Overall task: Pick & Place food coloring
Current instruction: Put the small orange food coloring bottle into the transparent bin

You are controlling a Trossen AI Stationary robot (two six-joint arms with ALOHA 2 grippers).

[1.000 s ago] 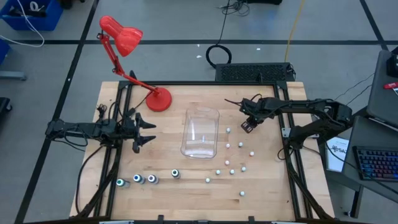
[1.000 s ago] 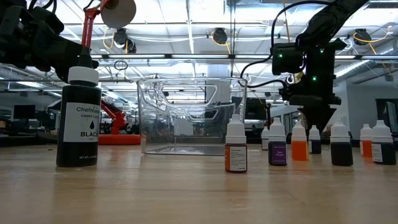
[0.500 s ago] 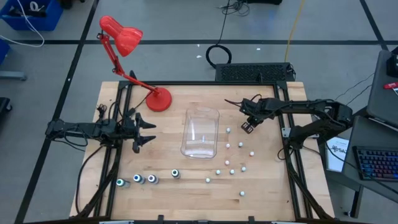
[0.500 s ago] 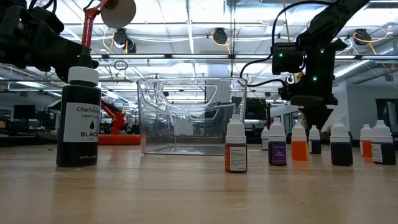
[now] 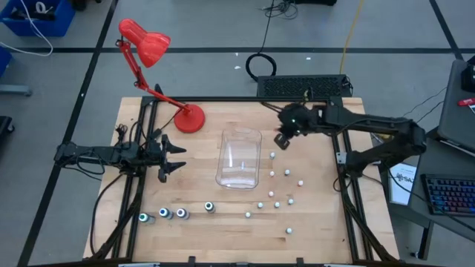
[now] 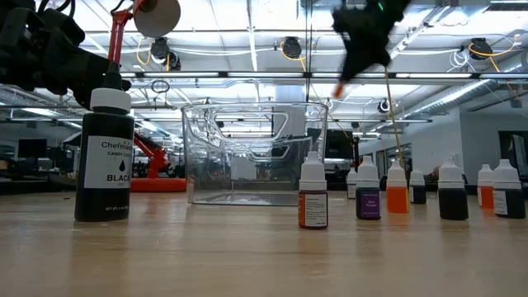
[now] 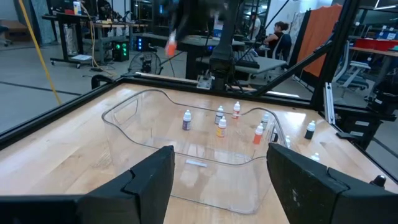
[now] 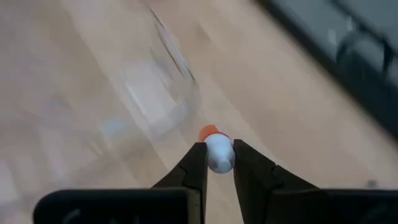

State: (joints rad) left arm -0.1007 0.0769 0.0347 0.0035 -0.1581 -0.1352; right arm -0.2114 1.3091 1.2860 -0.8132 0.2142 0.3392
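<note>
Since the earlier frame, the right end effector (image 5: 280, 141) had risen from among the small bottles and swung toward the far edge of the worktop (image 5: 312, 222), carrying one bottle (image 8: 217, 151) with it. It hung above the far right corner of the clear tub (image 5: 239, 157). Its fingers were clamped on the bottle's white cap; orange showed below the cap in the right wrist view, and a blurred orange streak hung under the arm in the low view.

The remaining small bottles (image 5: 272, 173) stood upright on the right half of the worktop, right of the tub: white dropper caps, with brown-red, purple, orange and dark contents visible in the low view. Four larger dark bottles (image 5: 163, 213) with pale tops stood in a row near the front left edge; the nearest (image 6: 104, 157) carried a "BLACK" label.

The left end effector (image 5: 172, 156) rested at the left side, fingers apart, facing the tub. A red lamp (image 5: 145, 41) stood at the far left corner.
</note>
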